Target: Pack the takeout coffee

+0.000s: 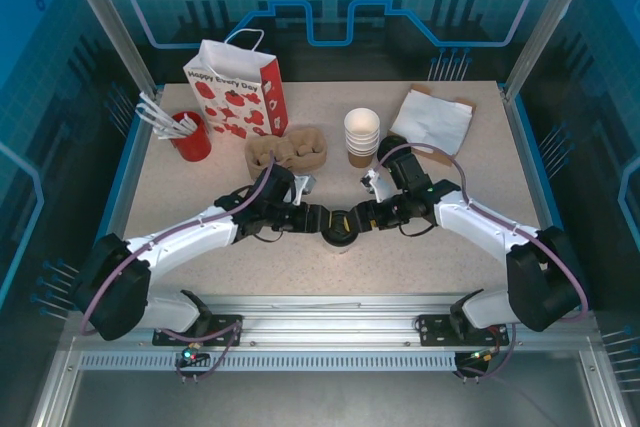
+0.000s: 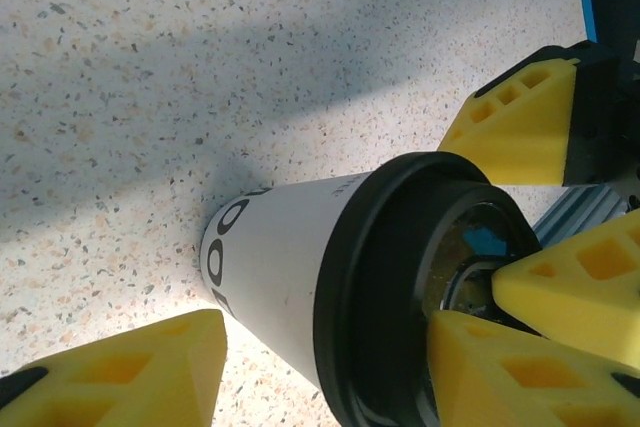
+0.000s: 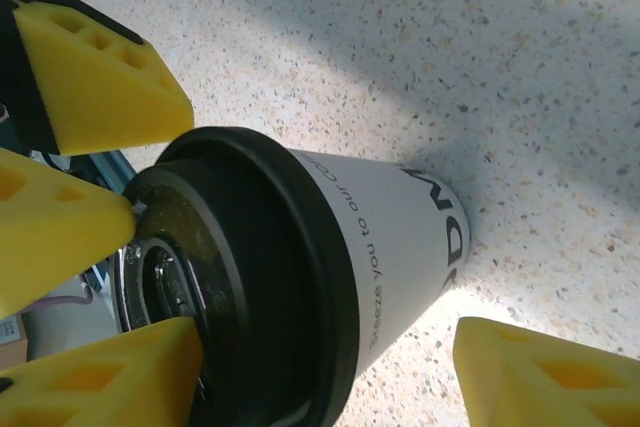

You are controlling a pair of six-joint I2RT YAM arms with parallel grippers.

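The takeout coffee (image 1: pixel 340 230), a pale paper cup with black lettering and a black lid, stands upright on the table between both arms. My left gripper (image 1: pixel 320 219) reaches it from the left and my right gripper (image 1: pixel 362 217) from the right. In the left wrist view the cup (image 2: pixel 290 267) lies between the open left gripper (image 2: pixel 330 347): one yellow finger (image 2: pixel 500 367) rests on the lid top, the other sits low beside the cup wall with a gap. The right gripper (image 3: pixel 328 347) stands open likewise around the cup (image 3: pixel 400 237), one finger (image 3: pixel 100 387) on the lid.
Behind stand a strawberry-print paper bag (image 1: pixel 237 87), a red cup of white straws (image 1: pixel 190 135), a brown cardboard cup carrier (image 1: pixel 287 152), a stack of lidless white cups (image 1: pixel 362 135) and white napkins (image 1: pixel 432 119). Each gripper's fingers crowd the other's over the lid.
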